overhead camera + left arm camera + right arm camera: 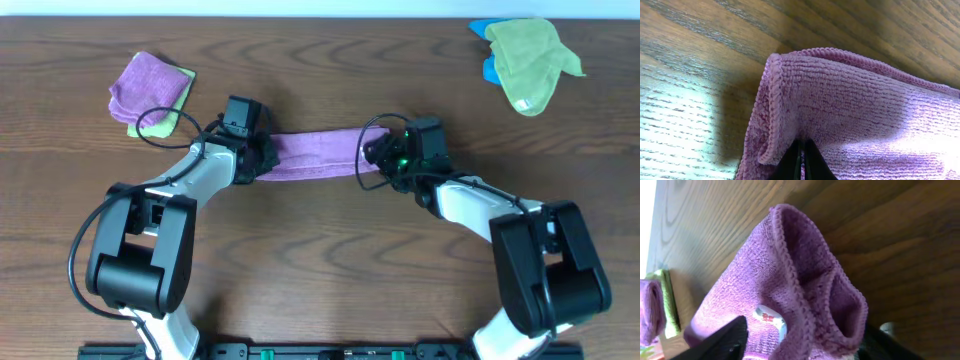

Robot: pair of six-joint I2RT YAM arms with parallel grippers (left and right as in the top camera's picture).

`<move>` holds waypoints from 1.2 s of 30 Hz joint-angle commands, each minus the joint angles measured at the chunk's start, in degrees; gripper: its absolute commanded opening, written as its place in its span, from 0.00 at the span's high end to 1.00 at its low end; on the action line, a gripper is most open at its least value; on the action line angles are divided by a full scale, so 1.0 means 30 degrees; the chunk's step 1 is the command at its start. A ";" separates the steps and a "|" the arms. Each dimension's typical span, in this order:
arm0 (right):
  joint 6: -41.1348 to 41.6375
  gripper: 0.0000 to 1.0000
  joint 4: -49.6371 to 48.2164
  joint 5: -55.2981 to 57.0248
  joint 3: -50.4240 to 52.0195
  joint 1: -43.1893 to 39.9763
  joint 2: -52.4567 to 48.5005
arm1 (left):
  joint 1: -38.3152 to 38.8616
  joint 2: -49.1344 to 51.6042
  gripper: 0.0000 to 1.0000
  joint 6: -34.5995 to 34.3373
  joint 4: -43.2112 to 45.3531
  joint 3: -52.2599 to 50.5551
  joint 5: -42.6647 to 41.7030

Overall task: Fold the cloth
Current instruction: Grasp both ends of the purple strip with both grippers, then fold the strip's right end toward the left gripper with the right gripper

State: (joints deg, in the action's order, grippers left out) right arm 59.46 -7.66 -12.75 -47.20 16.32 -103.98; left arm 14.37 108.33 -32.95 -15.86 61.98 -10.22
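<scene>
Dark wood-grain table (320, 60), pale strip (300, 8) beyond, maybe wall

You have one table (330, 250) and five cloths. Two are purple: the cloth (315, 155) and a bunched purple cloth (150, 85). Two are yellow-green: a left green cloth (158, 124) and a right green cloth (530, 60). One is a blue cloth (487, 70). You run two grippers: left gripper (262, 160) and right gripper (372, 152). You can see two white tags (769, 317).
</scene>
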 commanded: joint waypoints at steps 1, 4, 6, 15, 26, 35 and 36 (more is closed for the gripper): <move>0.0015 0.39 0.0313 0.1486 0.0372 -0.0015 -0.0772 | -0.0015 0.0364 0.94 0.0277 -0.0299 0.0197 0.0546; 0.0015 0.40 0.0189 0.1792 0.0372 -0.0022 -0.0925 | -0.0022 0.0364 0.94 0.0277 -0.0299 0.0197 0.0546; 0.0015 0.47 0.0051 0.1909 0.0372 -0.0015 -0.1151 | -0.0022 0.0364 0.94 0.0277 -0.0306 0.0197 0.0546; -0.1814 0.92 -0.1741 0.1960 0.0372 -0.0044 -0.1749 | -0.0029 0.0364 0.94 0.0291 -0.0933 0.0197 0.0561; -0.5005 0.99 -0.2076 0.1020 0.0372 -0.0015 0.0561 | -0.0029 0.0357 0.94 0.0423 -0.1056 0.0211 0.0539; -0.5428 0.99 -0.2113 0.0619 0.0364 0.1559 0.2259 | -0.0029 0.0350 0.94 0.0423 -0.1275 0.0627 0.0386; -0.5435 0.99 -0.2171 0.0583 0.0364 0.1785 0.2259 | -0.0029 0.0350 0.94 0.0423 -0.1275 0.0707 0.0386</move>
State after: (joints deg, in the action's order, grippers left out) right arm 44.45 -14.11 -10.31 -46.41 19.92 -97.95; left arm 14.37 108.33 -32.71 -19.09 62.96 -10.07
